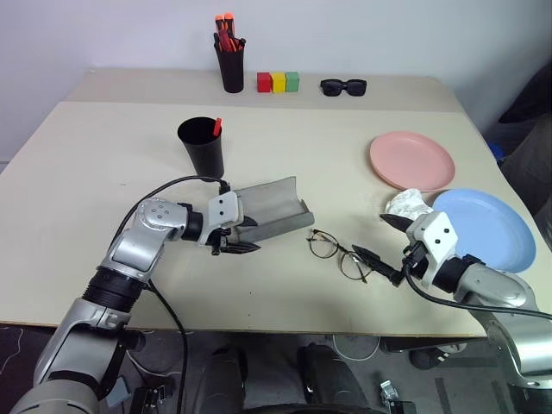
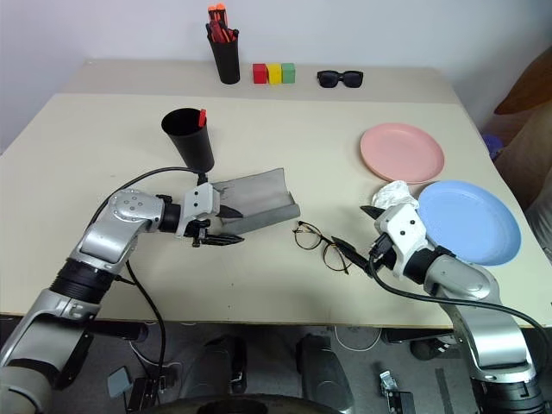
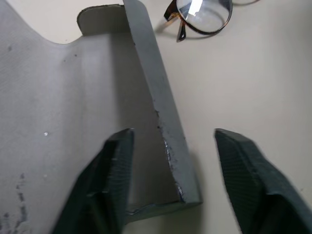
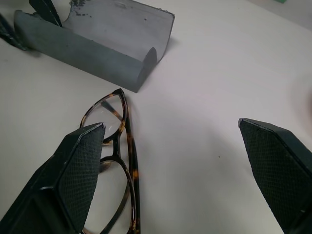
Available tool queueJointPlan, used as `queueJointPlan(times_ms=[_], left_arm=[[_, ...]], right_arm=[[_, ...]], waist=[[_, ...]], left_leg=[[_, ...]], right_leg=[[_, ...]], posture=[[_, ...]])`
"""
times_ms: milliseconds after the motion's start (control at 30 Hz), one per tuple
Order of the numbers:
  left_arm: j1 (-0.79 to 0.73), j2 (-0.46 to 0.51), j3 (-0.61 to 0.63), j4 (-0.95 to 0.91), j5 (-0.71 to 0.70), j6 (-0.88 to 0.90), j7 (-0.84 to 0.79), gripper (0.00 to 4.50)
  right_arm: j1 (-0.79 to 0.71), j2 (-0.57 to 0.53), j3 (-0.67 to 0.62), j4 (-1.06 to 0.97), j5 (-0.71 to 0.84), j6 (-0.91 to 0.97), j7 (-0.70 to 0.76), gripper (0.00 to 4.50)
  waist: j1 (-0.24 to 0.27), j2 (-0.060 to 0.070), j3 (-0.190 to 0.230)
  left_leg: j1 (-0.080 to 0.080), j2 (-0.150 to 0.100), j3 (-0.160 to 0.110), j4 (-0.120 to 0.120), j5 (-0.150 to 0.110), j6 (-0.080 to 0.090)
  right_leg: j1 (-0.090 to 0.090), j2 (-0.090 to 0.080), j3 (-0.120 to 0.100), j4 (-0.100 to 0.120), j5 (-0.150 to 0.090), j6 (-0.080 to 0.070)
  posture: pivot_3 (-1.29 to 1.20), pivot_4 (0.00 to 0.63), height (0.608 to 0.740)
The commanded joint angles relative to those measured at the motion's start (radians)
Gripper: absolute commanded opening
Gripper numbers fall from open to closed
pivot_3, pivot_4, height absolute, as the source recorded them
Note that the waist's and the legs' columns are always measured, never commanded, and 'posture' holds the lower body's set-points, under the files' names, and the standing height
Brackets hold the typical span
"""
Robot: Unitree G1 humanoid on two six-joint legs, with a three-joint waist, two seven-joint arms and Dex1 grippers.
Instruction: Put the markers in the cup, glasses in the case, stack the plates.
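Case (image 1: 272, 211): grey, lying open at centre of the left eye view, hollow side up; long axis running from lower left to upper right, far end curling up toward the right.
Left gripper (image 1: 237, 240): at the case's left end; fingers parted, one finger (image 3: 114, 161) over the inner shell, the other on the tabletop side of the case's near wall, straddling that wall without visibly clamping it.
Glasses (image 1: 336, 252): thin dark frame, clear lenses, lying flat just right of the case, apart from it; long axis slanting from upper left to lower right.
Right gripper (image 1: 386, 241): lower right of centre, spread wide, holding nothing; one fingertip at the lower right end of the glasses, the other near a crumpled white wad (image 1: 407, 205).
Cup (image 1: 202, 145): black, upright, above and left of the case, a red-capped marker (image 1: 216, 127) standing inside.
Plates: pink plate (image 1: 412, 160) at right, blue plate (image 1: 485, 227) below it, side by side, not stacked.
Table (image 1: 103, 164) back edge: tall pen holder (image 1: 230, 65), three coloured blocks (image 1: 278, 82), black sunglasses (image 1: 343, 86).
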Motion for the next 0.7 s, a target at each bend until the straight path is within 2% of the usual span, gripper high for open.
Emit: queueJointPlan(times_ms=[33,133,333,500,700], left_arm=[[-0.041,0.003,0.022,0.022,0.001,-0.04,0.002,2.55],[-0.064,-0.001,0.049,0.032,-0.021,-0.05,0.01,2.55],[-0.053,0.023,0.113,-0.049,-0.077,-0.033,0.013,2.55],[0.082,0.102,0.179,-0.24,-0.116,0.01,0.039,2.55],[0.321,0.152,0.23,-0.512,-0.188,0.112,0.09,2.55]], right_arm=[[-0.02,-0.014,-0.003,-0.044,0.022,0.014,0.01,4.5],[-0.039,-0.032,0.011,-0.071,0.05,0.079,0.023,4.5],[-0.136,-0.068,0.11,-0.176,0.08,0.329,-0.034,4.5],[-0.253,-0.05,0.193,-0.214,0.048,0.567,-0.172,4.5],[-0.291,-0.08,0.252,-0.226,-0.003,0.677,-0.244,4.5]], waist=[[0.0,0.0,0.0],[0.0,0.0,0.0],[-0.003,0.0,0.0],[-0.006,0.0,0.0],[0.0,0.0,0.0]], left_leg=[[0.0,0.0,0.0,0.0,0.0,0.0],[0.0,0.0,0.0,0.0,0.0,0.0],[0.0,0.001,0.0,0.0,0.0,0.0],[0.0,0.001,0.001,0.0,0.0,0.0],[0.0,0.001,0.001,0.0,0.0,0.001]], right_leg=[[0.0,0.0,0.0,0.0,0.0,0.0],[0.0,0.0,0.0,0.0,0.0,0.0],[0.0,0.0,0.0,0.001,0.0,0.0],[-0.001,0.0,0.0,0.001,0.0,0.0],[-0.001,-0.001,0.0,0.001,-0.001,-0.002]], posture=[[0.0,0.15,0.725],[0.0,0.15,0.725],[0.0,0.15,0.725],[0.0,0.15,0.725],[0.0,0.15,0.725]])
